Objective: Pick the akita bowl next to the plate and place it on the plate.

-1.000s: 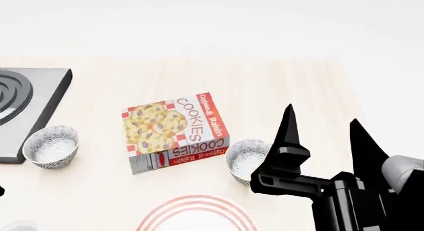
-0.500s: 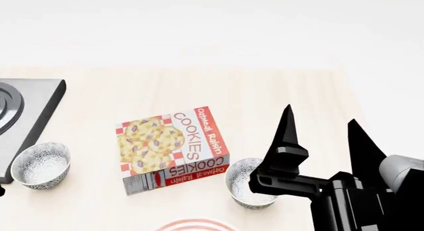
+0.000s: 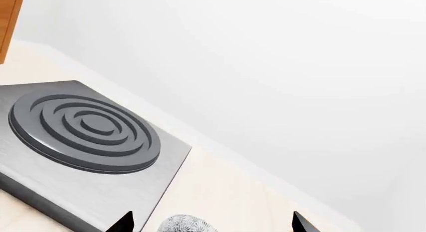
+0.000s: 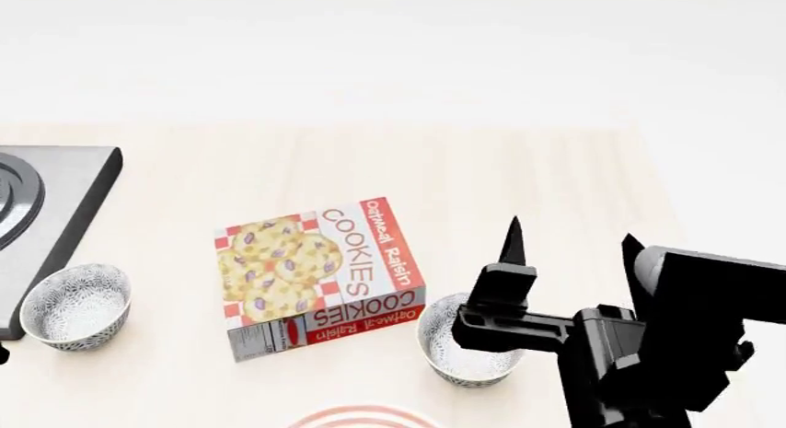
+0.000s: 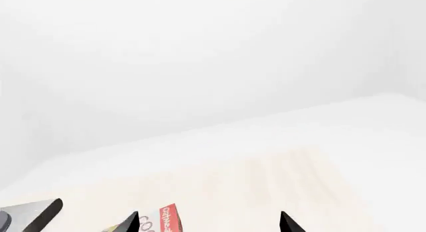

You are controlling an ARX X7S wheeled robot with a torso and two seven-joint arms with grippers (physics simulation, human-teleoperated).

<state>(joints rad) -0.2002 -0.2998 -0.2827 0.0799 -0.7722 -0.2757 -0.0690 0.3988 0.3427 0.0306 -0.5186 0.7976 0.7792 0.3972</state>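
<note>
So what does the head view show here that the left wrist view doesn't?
Only the head view shows the cookie box, the akita bowl beside the plate, and the open right gripper above that bowl. Only the left wrist view shows the whole stove burner and the left gripper, fingertips spread. Both show the stove and the other speckled bowl.

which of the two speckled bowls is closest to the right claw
The grey-black speckled bowl with a white inside just right of the cookie box, beside the red-ringed plate; the right claw stands right at it. The other identical bowl sits far left by the stove burner.
</note>
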